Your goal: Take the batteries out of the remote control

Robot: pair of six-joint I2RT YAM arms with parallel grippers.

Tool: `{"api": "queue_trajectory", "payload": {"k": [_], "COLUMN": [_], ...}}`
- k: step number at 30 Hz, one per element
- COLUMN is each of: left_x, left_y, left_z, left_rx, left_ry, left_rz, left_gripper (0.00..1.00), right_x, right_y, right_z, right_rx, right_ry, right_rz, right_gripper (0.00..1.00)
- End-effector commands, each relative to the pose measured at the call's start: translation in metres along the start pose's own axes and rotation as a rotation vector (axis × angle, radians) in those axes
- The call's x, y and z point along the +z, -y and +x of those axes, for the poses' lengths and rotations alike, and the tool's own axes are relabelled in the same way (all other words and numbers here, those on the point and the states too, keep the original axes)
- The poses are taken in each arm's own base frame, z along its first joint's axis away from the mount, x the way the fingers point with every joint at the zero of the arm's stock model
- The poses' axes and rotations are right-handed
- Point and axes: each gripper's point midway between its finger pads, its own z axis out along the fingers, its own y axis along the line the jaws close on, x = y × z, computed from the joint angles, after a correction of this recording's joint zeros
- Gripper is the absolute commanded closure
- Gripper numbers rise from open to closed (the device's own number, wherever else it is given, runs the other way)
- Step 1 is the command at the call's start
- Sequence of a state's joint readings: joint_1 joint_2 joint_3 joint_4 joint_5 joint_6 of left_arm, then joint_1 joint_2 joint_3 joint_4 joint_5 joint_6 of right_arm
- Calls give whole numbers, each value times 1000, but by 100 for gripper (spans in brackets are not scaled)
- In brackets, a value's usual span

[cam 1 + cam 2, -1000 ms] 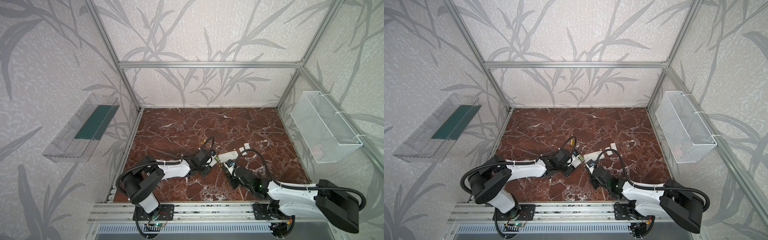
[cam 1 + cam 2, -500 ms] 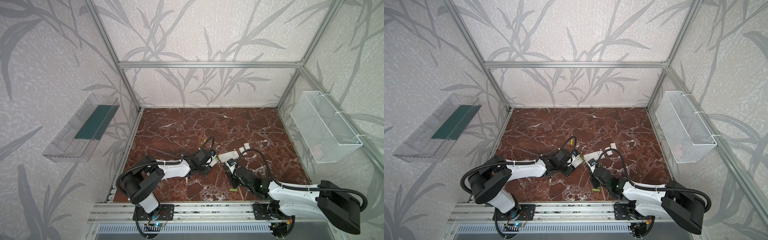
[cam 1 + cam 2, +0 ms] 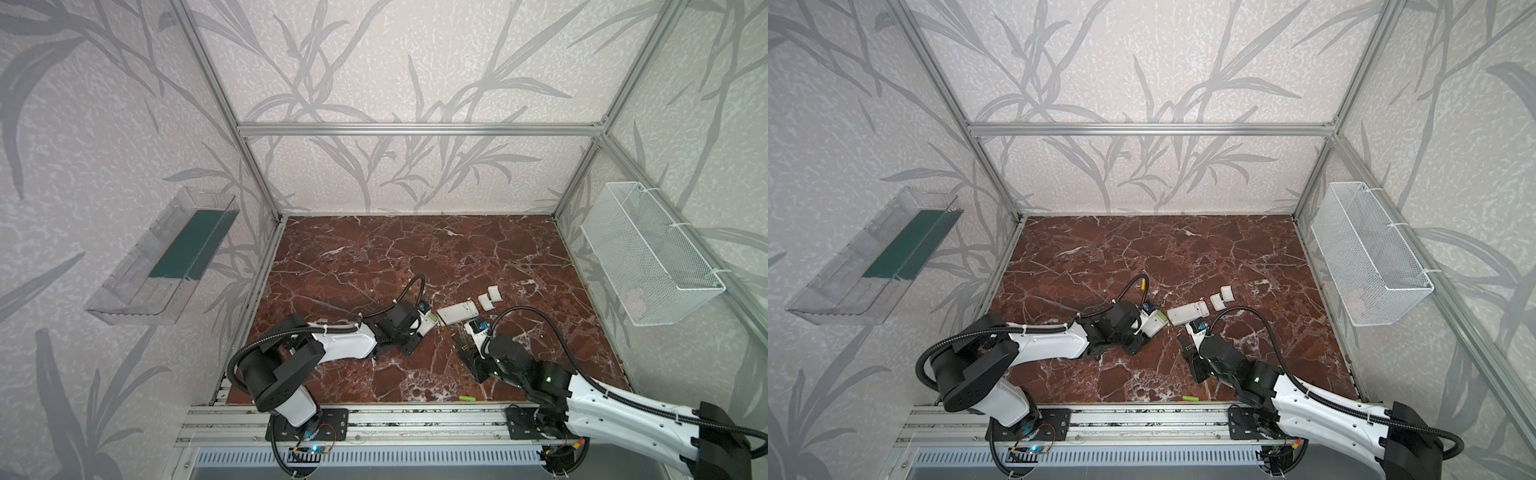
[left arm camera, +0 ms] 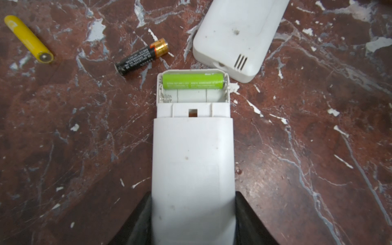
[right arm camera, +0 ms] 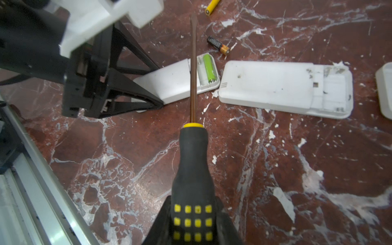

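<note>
Far left, on the wall: a clear plastic tray [image 3: 162, 270] with a dark green liner; low over the red marble floor [image 3: 374, 257], the left gripper [image 4: 193, 203], jaws partly spread and clamped on the sides of a small white remote [image 4: 192, 152], back upward, cover off; in the outermost slot of its bay, crosswise, one light green battery [image 4: 193, 81], slim and cylindrical, fine pale print along its side, seated between the contacts; beside it, a bare slot with a coil spring at one end; on the marble near that remote's end, one black battery [image 4: 142, 56] with a copper-coloured end, and farther off one yellow battery [image 4: 28, 39], flat end toward the left wrist camera; just past the held remote, contact not to be told, a second, larger white remote [image 5: 267, 84], back upward, bay uncovered at its far end; right of it in both top views, a small white cover [image 3: 485, 301] and a second cover [image 3: 494, 293], side by side; nearer the front, the right gripper [image 5: 192, 216], jaws narrow and closed round the black-and-yellow handle of a screwdriver [image 5: 192, 152], shaft aimed toward the small remote's open bay, height of the tip not to be told; by the front edge of the marble, well apart from both remotes, a loose light green battery [image 3: 467, 398]; far right, on the wall, a white wire basket [image 3: 648, 266]; counted: four batteries (two light green, one yellow, one black), two remotes, two covers, one screwdriver
</note>
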State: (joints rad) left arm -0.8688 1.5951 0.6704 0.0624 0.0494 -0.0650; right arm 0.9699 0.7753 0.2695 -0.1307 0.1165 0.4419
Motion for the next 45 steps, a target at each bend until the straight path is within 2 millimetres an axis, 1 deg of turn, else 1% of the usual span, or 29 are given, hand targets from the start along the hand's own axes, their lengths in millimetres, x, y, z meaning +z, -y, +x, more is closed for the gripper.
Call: {"api": "queue_trajectory", "payload": {"k": [1, 7, 12, 17, 24, 31, 33, 35, 38, 45], "left_x": [-1, -2, -1, -2, -4, -2, -2, -2, -2, -3], "left_y": [6, 6, 5, 3, 1, -1, -2, -4, -6, -7], "left_z": [30, 31, 30, 30, 30, 31, 31, 32, 32, 36], "left_rx": [-12, -9, -1, 18, 31, 25, 31, 31, 33, 32], "left_ry": [-100, -100, -100, -98, -93, -96, -97, -102, -112, -124], "left_rz": [30, 29, 27, 16, 6, -9, -15, -27, -35, -43], "left_gripper": [100, 100, 100, 100, 100, 100, 100, 100, 100, 100], "right_x": [-2, 3, 1, -3, -19, -32, -34, -35, -32, -24], "right_y": [-2, -8, -12, -12, -9, -14, -12, -11, -16, -25], "right_z": [-9, -12, -14, -1, 13, 20, 22, 21, 12, -11], "right_rx": [-13, -53, -70, -82, -57, -38, -37, -38, -28, 14], "right_ry": [-15, -58, -84, -187, -331, -452, -493, -516, -515, -451], "right_rz": [24, 19, 10, 15, 51, 59, 85, 104, 105, 97], "right_gripper": [100, 100, 100, 100, 100, 100, 100, 100, 100, 100]}}
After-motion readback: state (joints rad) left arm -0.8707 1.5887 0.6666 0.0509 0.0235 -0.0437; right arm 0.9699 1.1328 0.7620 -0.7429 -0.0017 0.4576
